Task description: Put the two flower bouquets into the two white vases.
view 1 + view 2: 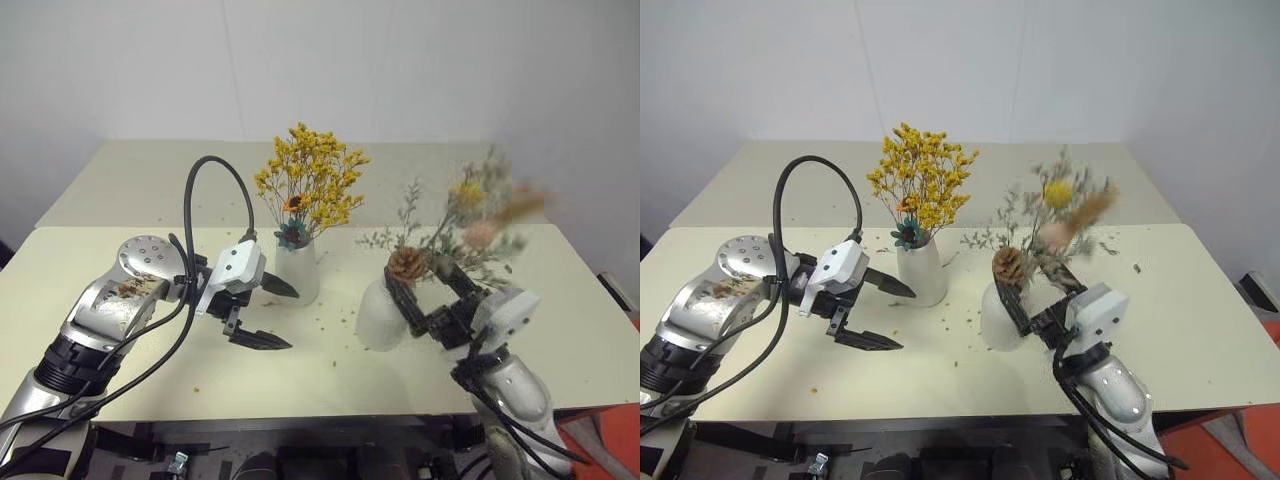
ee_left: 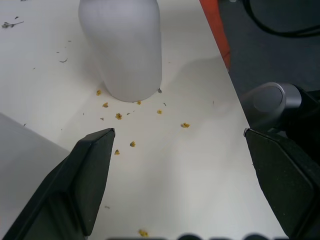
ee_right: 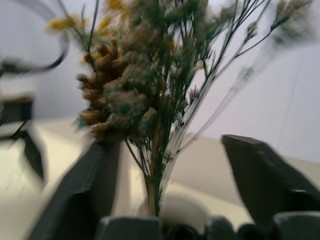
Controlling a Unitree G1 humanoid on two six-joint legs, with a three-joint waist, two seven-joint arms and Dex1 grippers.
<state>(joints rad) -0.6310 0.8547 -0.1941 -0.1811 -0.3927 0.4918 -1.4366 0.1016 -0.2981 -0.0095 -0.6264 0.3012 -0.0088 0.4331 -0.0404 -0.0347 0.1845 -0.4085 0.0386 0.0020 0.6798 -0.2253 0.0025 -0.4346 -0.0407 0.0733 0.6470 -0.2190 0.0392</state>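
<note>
The mustard-yellow bouquet (image 1: 310,185) stands in the taller white vase (image 1: 300,272) at mid-table. To its right, the grey-green bouquet (image 1: 445,225) with a brown cone-like flower rises from the neck of the squat white vase (image 1: 375,318); its tops are blurred. My right gripper (image 1: 415,268) is open, its fingers (image 3: 260,175) standing on either side of the stems (image 3: 155,170) just above that neck without pinching them. My left gripper (image 1: 290,318) is open and empty just left of the taller vase, pointing toward the squat vase (image 2: 122,50).
Small yellow crumbs (image 2: 118,116) and bits of stem litter the cream table (image 1: 150,390) around the vases. The table's front edge (image 2: 235,90) runs well in front of the squat vase. A second table (image 1: 150,170) stands behind, against the white wall.
</note>
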